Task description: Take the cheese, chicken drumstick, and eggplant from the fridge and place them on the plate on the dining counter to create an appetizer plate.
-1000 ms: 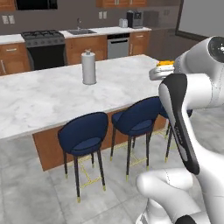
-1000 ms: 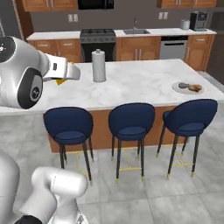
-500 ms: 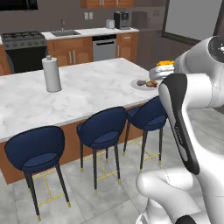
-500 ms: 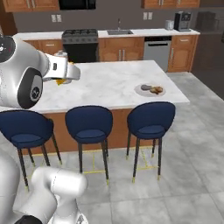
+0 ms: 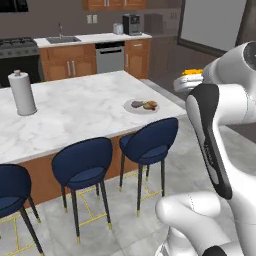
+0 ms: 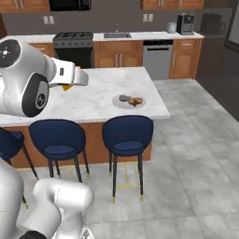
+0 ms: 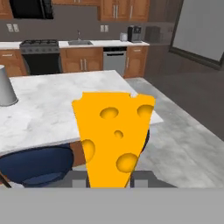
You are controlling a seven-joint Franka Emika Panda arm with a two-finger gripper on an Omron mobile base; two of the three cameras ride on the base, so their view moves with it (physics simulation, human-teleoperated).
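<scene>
While a paper towel roll [image 5: 22, 93] stands at the left of the dining counter [image 5: 75, 112], the plate [image 5: 140, 105] lies near its right end, and further right the gripper [image 7: 109, 180] clamps the cheese [image 7: 113, 135] in the air.

The base views now look at the right end of the dining counter [image 5: 85, 112]; the plate [image 5: 140, 106] sits nearer mid-frame than before; the paper towel roll [image 5: 23, 93] appears far left of the plate; three stools are still in view.
</scene>
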